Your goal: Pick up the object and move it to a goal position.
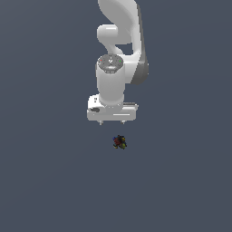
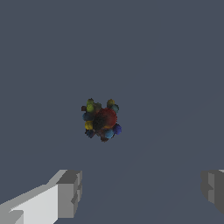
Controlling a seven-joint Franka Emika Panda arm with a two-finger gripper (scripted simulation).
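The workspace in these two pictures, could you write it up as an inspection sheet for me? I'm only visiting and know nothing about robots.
Surface: plain dark grey-blue floor, no marks or edges seen.
Job's things: the object, a tiny dark lump with red, yellow, blue and green specks, lies alone; no goal marker seen.
Clutter: nothing seen.
Gripper: the white gripper is open, with nothing between its fingers; in the exterior view it is apart from the object, and in the wrist view the lump shows beyond the gap.
Cables: nothing seen.
Surroundings: only the white arm; nothing else seen.
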